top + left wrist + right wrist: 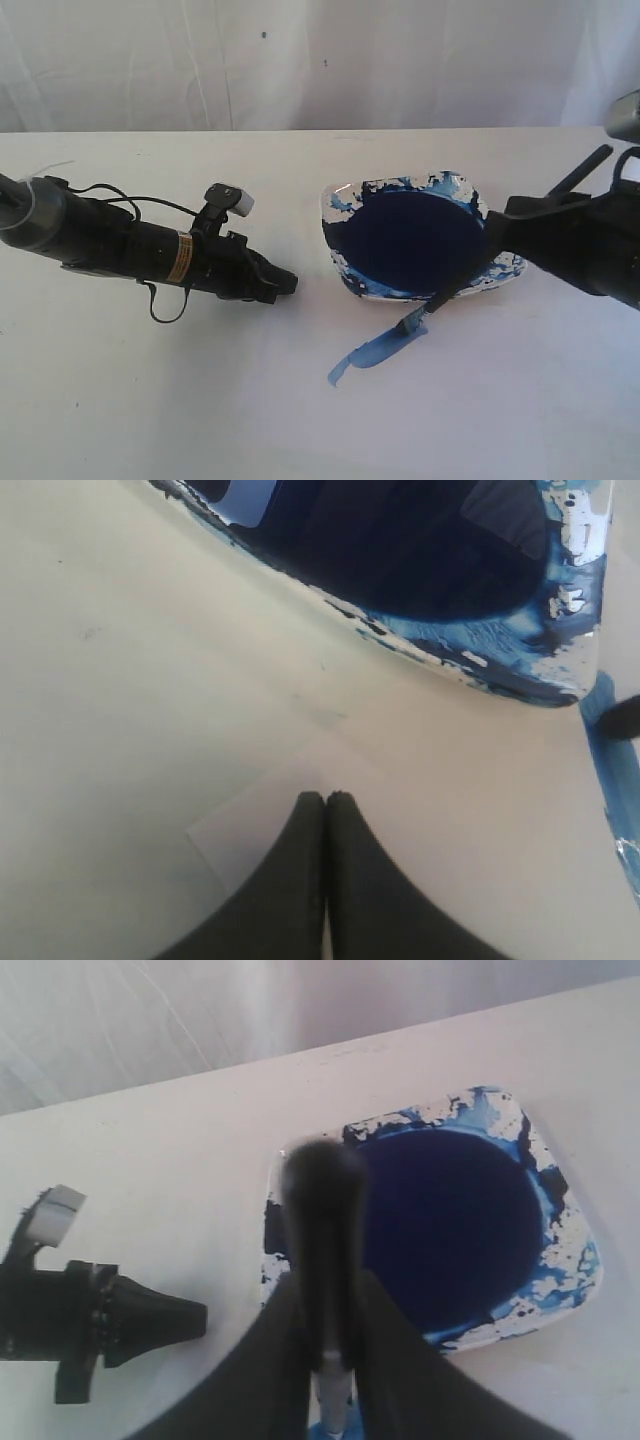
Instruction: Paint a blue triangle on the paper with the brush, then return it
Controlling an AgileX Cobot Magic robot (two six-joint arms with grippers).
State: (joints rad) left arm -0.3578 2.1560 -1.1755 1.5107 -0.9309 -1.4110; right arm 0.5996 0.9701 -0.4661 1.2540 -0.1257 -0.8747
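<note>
Bristles of the long thin black brush (452, 288) touch the large white matte paper (150, 400) just beside the lower edge, in the exterior view, of the square white dish (332, 215) holding dark navy paint; a single streaky blue stroke (375, 352) runs from the tip down to the left; the right gripper (498, 228) is clamped on the brush's handle, which slants across the dish; the left gripper (290, 283) sits low over the paper, left of the dish, jaws pressed together, holding nothing.
</note>
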